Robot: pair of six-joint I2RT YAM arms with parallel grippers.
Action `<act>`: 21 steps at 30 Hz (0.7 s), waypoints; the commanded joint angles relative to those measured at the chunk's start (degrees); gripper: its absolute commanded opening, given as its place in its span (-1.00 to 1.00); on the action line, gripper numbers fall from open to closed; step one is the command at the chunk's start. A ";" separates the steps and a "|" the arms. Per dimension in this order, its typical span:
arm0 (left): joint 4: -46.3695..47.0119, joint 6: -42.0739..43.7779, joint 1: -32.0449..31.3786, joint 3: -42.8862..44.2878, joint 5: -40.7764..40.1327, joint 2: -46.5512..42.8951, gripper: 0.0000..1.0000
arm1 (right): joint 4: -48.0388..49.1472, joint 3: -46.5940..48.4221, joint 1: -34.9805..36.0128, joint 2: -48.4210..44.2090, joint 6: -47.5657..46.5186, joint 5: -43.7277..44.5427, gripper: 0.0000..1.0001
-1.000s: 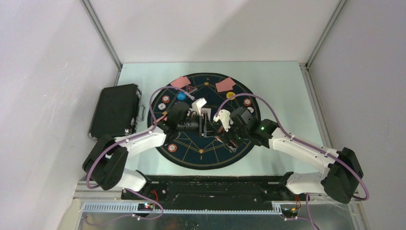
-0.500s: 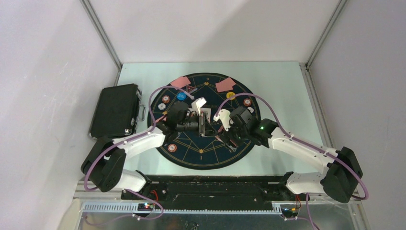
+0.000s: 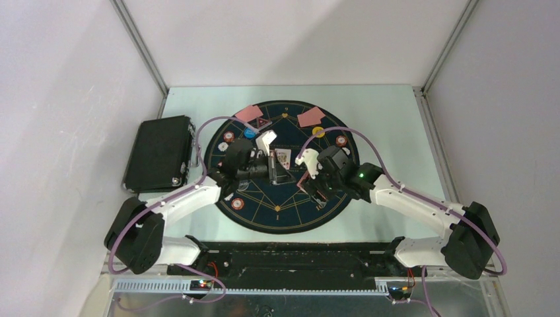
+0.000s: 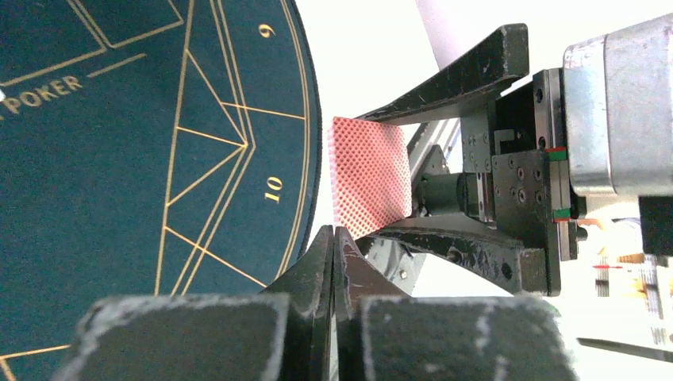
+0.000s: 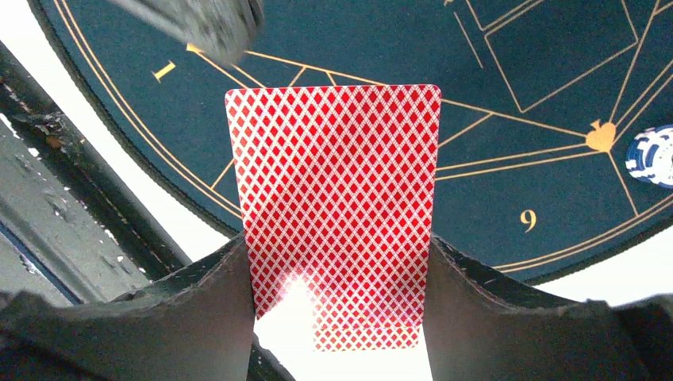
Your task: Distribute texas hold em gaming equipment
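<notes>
My right gripper (image 5: 337, 246) (image 3: 308, 187) holds a small stack of red-backed playing cards (image 5: 333, 198), gripping their long edges above the dark round mat (image 3: 277, 212). My left gripper (image 4: 333, 232) (image 3: 285, 173) faces it with its jaws pressed together, and nothing shows past their tips. A face-up card (image 3: 282, 157) sits by the left fingers; I cannot tell if it touches them. Two pairs of pink cards (image 3: 249, 113) (image 3: 310, 117), a red triangular token (image 3: 263, 123) and blue (image 3: 249, 132), yellow (image 3: 318, 131) and red-white chips (image 3: 341, 140) lie on the mat.
A black rectangular case (image 3: 160, 153) lies shut at the table's left edge, beside the left arm. More chips sit at the mat's left (image 3: 228, 137) and near-left (image 3: 237, 203) rim. A blue chip (image 5: 652, 155) lies right of the held cards. Walls close in on three sides.
My left jaws have gone from partly open to shut. The left arm has shifted a little toward the back left. The right arm and its cards have stayed put.
</notes>
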 commanded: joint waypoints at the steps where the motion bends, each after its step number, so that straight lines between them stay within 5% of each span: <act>1: -1.05 1.89 1.55 -0.88 -1.68 -2.62 -1.00 | 0.72 2.75 -0.47 -0.32 0.86 1.06 -1.00; 5: -1.03 2.30 1.52 -0.39 -0.75 -2.89 -0.87 | 0.77 2.77 -0.45 -0.40 0.69 0.89 -1.00; 6: -1.03 2.32 1.52 -0.25 0.23 -2.89 -0.67 | 0.75 2.79 -0.47 -0.41 0.65 0.85 -1.00; 7: -0.43 1.99 1.52 -0.23 0.76 -2.82 -0.15 | 0.82 2.79 -0.39 -0.46 0.64 0.70 -1.00; 10: 4.03 0.13 1.50 -0.89 3.30 -2.47 0.56 | 0.98 2.79 -0.29 -0.54 0.51 0.40 -1.00; 14: 4.84 -0.83 0.48 -0.02 3.71 -0.25 0.72 | 1.24 2.80 -0.03 -0.91 0.42 0.32 -1.00; 21: 6.17 -1.22 -1.30 2.93 4.39 5.41 0.61 | 1.65 2.80 0.18 -1.98 0.46 -0.74 -1.00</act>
